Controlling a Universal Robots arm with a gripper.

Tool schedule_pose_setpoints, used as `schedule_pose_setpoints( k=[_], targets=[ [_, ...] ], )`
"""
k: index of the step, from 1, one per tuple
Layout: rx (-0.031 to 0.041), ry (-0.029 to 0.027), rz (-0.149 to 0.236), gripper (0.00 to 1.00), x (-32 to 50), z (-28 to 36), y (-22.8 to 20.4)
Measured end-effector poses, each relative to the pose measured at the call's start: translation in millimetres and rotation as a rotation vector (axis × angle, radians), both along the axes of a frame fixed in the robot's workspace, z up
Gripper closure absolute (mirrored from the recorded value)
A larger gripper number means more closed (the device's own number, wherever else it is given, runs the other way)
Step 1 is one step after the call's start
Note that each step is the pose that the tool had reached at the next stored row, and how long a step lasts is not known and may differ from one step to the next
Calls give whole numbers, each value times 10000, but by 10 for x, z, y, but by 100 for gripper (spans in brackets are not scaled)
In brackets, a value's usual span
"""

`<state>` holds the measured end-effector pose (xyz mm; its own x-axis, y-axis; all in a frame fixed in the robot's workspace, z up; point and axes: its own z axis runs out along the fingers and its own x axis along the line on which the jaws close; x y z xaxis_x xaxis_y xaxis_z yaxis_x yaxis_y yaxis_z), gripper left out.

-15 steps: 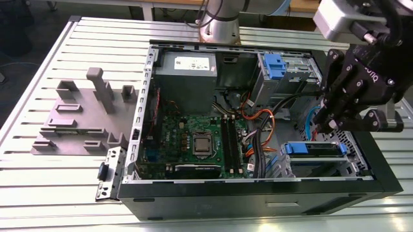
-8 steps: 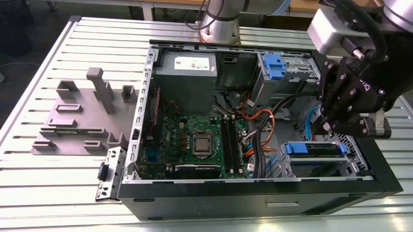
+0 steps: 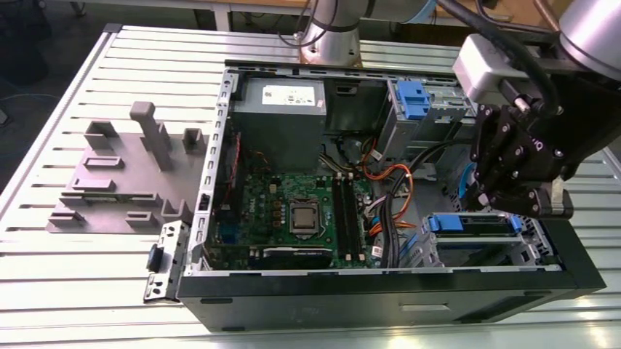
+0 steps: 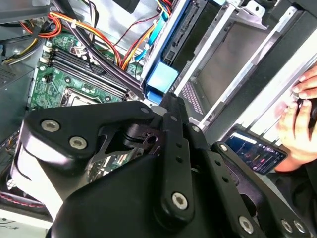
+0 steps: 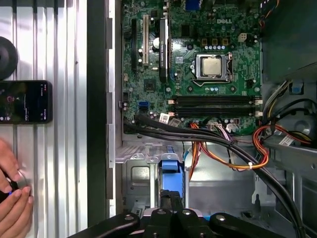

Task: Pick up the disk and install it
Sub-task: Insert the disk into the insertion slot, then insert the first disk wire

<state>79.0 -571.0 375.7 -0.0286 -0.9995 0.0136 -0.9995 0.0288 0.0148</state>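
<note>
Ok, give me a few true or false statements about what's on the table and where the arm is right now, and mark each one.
1. The computer case lies open, with the motherboard showing. True.
2. The tool hangs over the grey fixture at the exterior view's left. False: it is above the drive bay end of the case, at the exterior view's right.
3. A phone lies on the slatted table beside the case. True.
4. A hand is reaching into the case. False: it rests on the table outside the case, near the phone.
5. Orange cables run inside the case. True.
</note>
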Motion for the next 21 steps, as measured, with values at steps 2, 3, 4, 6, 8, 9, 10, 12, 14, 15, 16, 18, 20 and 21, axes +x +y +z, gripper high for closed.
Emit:
schedule_pose_setpoints(
  k=[2,3,4,6,8,9,10,12,14,15,16,18,20,21],
  targets=[
    [-3,0,0,89,0,-5,0],
    [0,0,0,89,0,-8,0],
    [0,0,0,89,0,-10,0],
    [0,0,-1,89,0,-10,0],
    [0,0,0,89,0,-11,0],
    [-1,0,0,89,0,-10,0],
    [0,0,0,89,0,-11,0],
    [0,0,0,89,0,-11,0],
    [1,0,0,89,4,-11,0],
    [2,0,1,89,12,-13,0],
    [1,0,0,89,23,-12,0],
    [0,3,0,89,60,-13,0],
    [1,9,0,89,99,-15,0],
    [1,13,0,89,118,-17,0]
  ],
)
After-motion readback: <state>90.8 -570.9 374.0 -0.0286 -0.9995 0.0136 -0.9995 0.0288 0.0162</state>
